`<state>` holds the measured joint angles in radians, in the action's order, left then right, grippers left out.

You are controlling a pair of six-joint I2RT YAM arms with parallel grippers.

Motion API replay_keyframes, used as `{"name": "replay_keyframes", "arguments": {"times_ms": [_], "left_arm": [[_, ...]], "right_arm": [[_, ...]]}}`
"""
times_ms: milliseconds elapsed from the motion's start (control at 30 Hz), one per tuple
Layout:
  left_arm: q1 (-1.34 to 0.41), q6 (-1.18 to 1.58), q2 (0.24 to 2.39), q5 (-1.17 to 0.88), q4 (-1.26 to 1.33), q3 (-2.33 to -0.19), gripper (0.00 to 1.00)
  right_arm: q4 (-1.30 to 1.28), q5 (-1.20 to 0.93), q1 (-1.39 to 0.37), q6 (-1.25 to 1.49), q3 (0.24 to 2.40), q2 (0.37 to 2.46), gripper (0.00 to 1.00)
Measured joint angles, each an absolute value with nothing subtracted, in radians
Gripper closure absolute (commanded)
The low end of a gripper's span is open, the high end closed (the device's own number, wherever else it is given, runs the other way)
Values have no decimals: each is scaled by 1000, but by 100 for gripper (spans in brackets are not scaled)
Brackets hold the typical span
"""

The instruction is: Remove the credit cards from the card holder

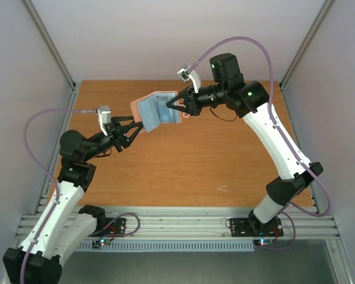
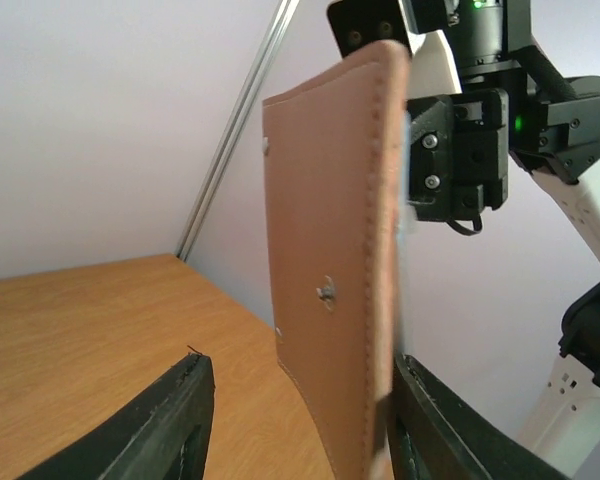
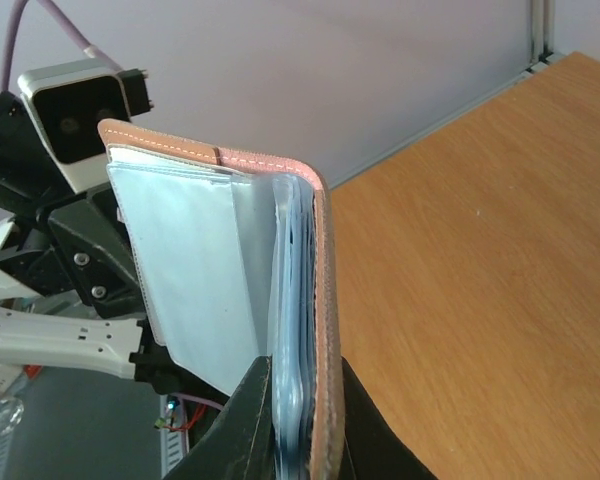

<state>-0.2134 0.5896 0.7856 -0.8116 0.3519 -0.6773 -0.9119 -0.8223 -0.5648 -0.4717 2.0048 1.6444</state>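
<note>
Right end effector (image 3: 298,400) is clenched on the holder (image 3: 323,290), pinching the edge of one panel. Right between my fingers, thin bluish edges are stacked in the pocket, probably the cards (image 3: 292,300), but I can't tell which. Past them the other panel opens away like a book, showing its plastic sleeve (image 3: 195,280). The holder is held in the air, well above the surface (image 1: 183,165).

Left end effector (image 2: 300,400) is released, fingers partly open. That far panel's brown back stands between them, against one finger, not pinched.

Handling guess: the holder is light and floppy at the fold. The cards are stiff, thin and slick, kept in by pocket friction. I'd pinch a card's exposed edge at the pocket mouth and pull along the pocket, with the right bracing.
</note>
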Motion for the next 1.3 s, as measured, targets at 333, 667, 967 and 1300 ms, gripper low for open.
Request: {"name": "replay_keyframes", "arguments": {"times_ms": [333, 667, 967, 1300], "left_arm": [[-254, 550, 766, -837, 353, -677, 50], [-266, 615, 738, -780, 356, -677, 48], [-270, 664, 738, -728, 352, -677, 76], [-271, 708, 718, -710, 357, -660, 98]], "right_arm": [[-954, -785, -565, -473, 2077, 1670, 99], [-992, -769, -566, -470, 2060, 1660, 99], [-983, -756, -596, -445, 2003, 1615, 99], [-974, -761, -607, -416, 1972, 1576, 99]]}}
